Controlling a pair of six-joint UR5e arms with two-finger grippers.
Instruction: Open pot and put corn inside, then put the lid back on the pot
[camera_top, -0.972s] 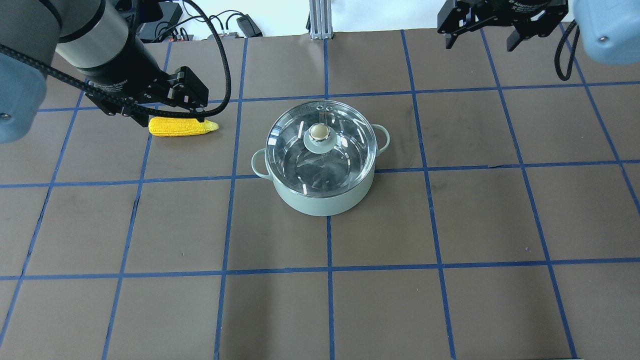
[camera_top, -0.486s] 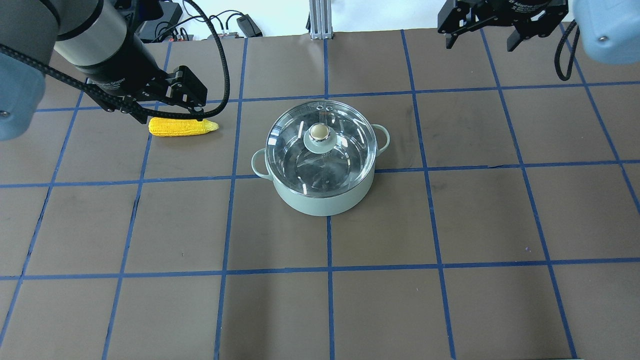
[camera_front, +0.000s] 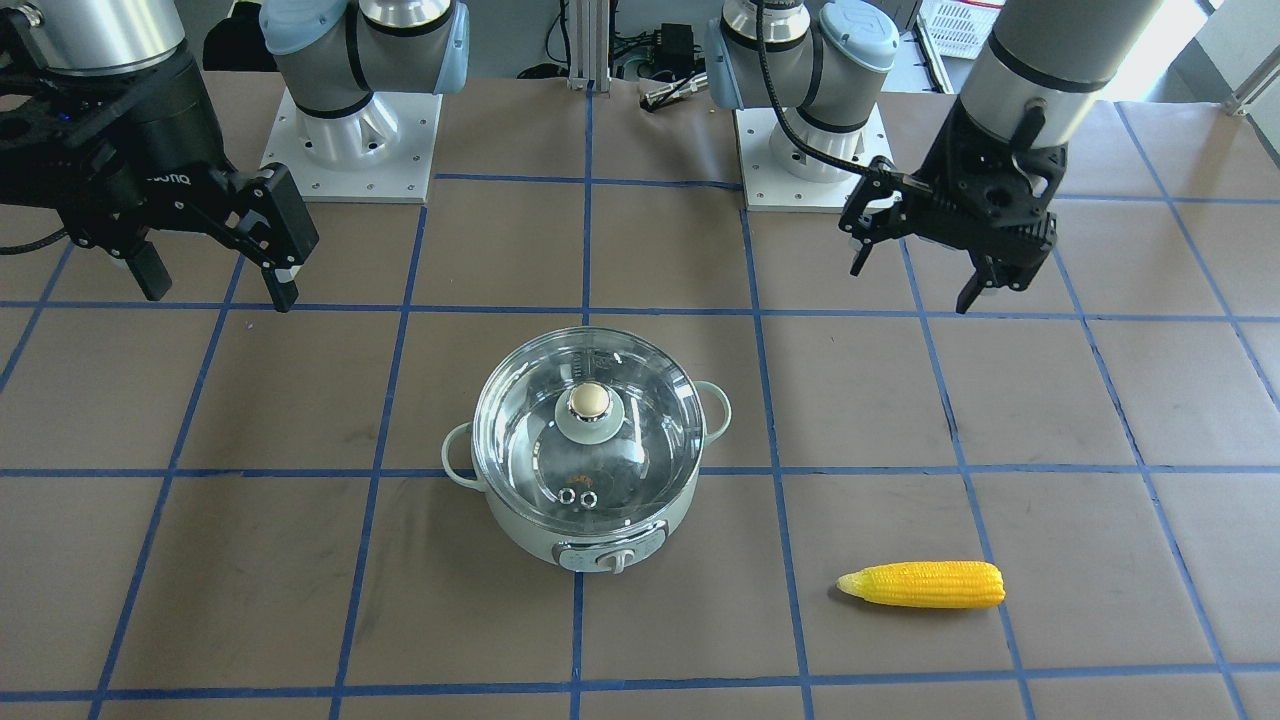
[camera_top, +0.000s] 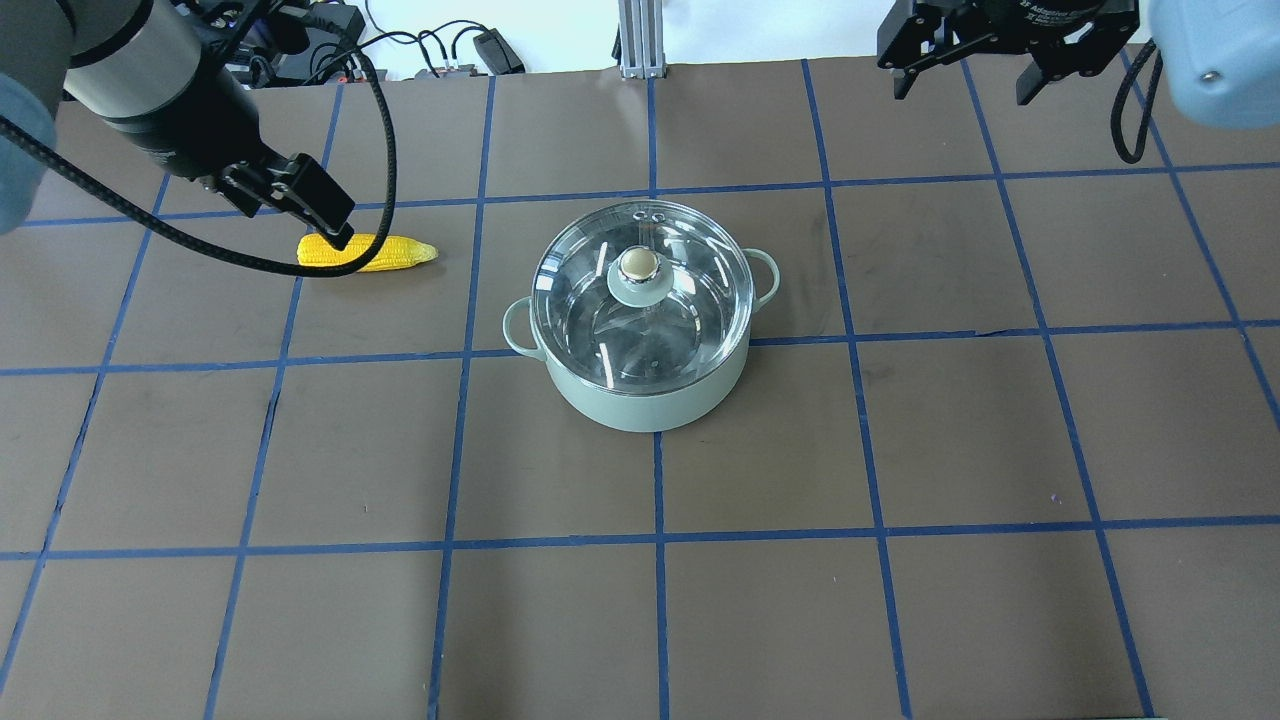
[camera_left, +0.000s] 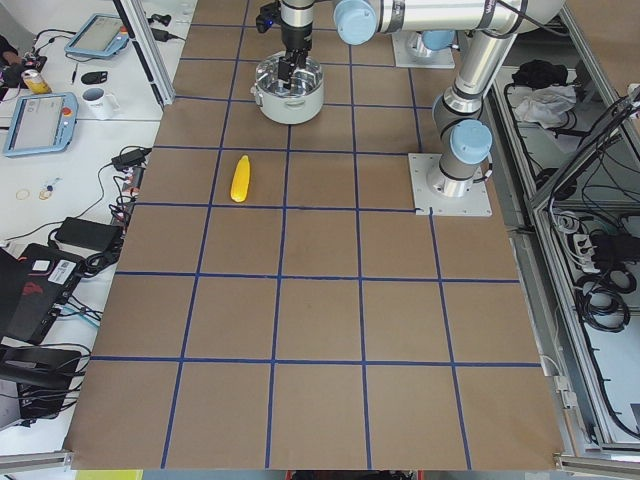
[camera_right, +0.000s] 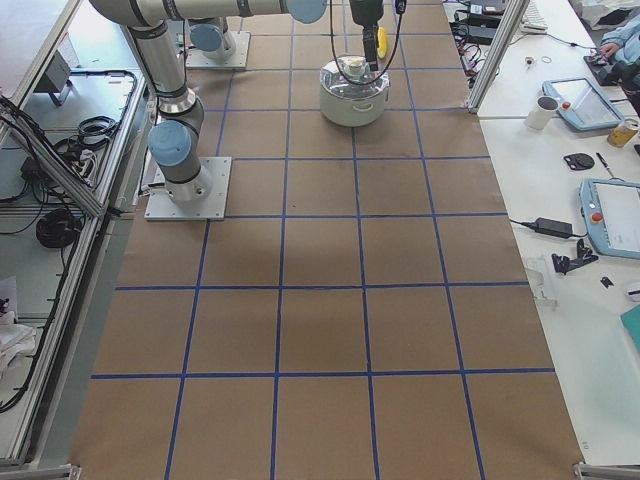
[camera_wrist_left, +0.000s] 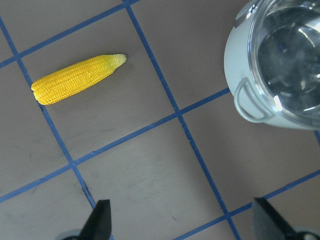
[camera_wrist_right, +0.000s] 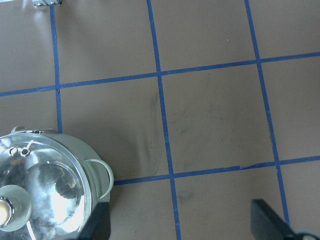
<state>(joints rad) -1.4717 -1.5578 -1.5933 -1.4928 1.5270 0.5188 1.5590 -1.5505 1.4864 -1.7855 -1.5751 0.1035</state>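
In the front-facing view no step is judged done: the round clear glass lid (camera_front: 640, 440) is seated on the pale mint-green electric pot (camera_front: 600, 545) at mid-desk, and the yellow corn cob (camera_front: 925, 585) is left lying well to its right, nearer the camera. The left hand (camera_front: 912, 283) and right hand (camera_front: 218, 290) are held aloft, fingers apart, empty. In the overhead view the brown paper-covered desk (camera_top: 900, 620) is gridded with blue tape lines (camera_top: 659, 537). In the left side view a white bench (camera_left: 70, 150) with a tablet (camera_left: 35, 120) and mug (camera_left: 97, 98) is seen alongside.
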